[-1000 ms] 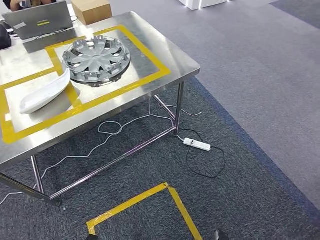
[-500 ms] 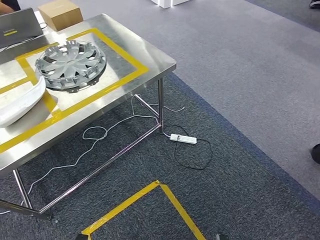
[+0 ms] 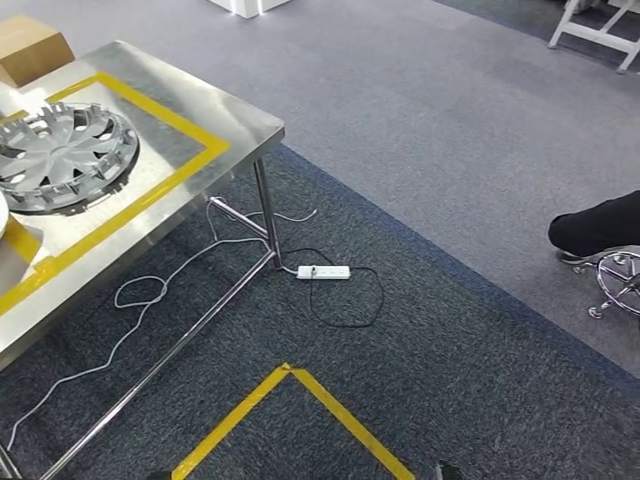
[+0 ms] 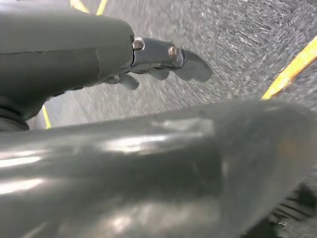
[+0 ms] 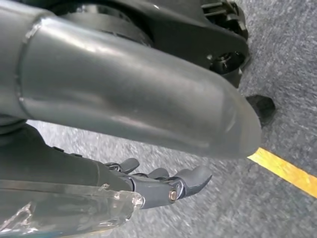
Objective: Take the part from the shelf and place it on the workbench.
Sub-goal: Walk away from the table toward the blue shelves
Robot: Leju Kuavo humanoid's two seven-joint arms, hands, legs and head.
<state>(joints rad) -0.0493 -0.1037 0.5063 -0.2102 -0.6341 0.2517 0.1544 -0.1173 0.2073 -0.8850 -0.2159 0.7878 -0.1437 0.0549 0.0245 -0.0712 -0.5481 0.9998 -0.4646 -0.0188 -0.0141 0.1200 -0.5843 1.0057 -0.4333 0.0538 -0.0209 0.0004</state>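
Steel workbench [image 3: 226, 120] stands at the left of the head view, a silver wheel cover [image 3: 64, 155] lying on it inside a yellow tape outline [image 3: 162, 180]. Both arms hang over dark carpet [image 3: 423, 360], well apart from the bench. Left hand [image 4: 160, 62] holds nothing, fingers loosely extended. Right hand [image 5: 164, 186] likewise holds nothing, fingers slightly apart. Below each hand runs yellow floor tape [image 3: 302, 385]. A white power strip [image 3: 323, 272] lies on the carpet.

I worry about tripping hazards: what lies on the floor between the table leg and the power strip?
In the head view, a thin white cable runs over the dark carpet from the table leg to the power strip; a black cord also lies there, looping beside the strip.
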